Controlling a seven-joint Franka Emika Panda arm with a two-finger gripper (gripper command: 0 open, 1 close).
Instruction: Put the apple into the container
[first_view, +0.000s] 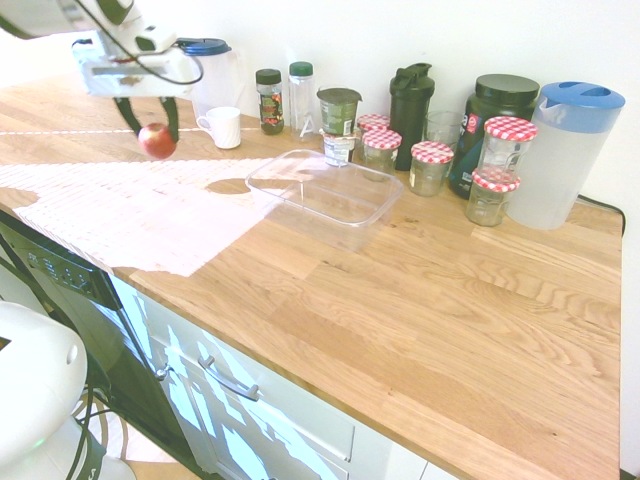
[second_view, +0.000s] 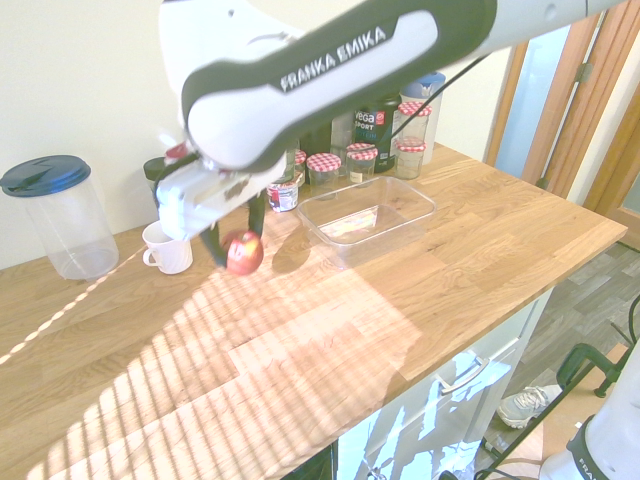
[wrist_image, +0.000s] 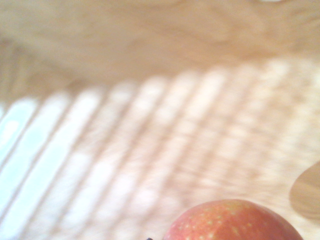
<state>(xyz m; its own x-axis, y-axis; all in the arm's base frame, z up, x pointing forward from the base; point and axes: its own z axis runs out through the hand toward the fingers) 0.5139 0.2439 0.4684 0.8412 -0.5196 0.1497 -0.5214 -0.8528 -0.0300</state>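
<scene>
One apple (first_view: 157, 141), held between gripper (first_view: 148, 118) fingers, airborne

ok so going by the clear tub (first_view: 325, 188), the stretch of counter (first_view: 400, 330) on its drawer side is wide open, loads of room to pass there, and same for the sunlit bit between the tub and the held apple (first_view: 157, 141). Nothing stands over the tub's open top either, so straight down works. The wall side is the crowded one: yogurt cup (first_view: 339, 149) right up by the tub's rim, red-checked jars (first_view: 431, 168) close by, and the dark shaker (first_view: 409, 115) plus black canister (first_view: 493, 130) rising taller behind. White mug (second_view: 168, 250) sits near the tub's apple-side end, toward the wall
</scene>
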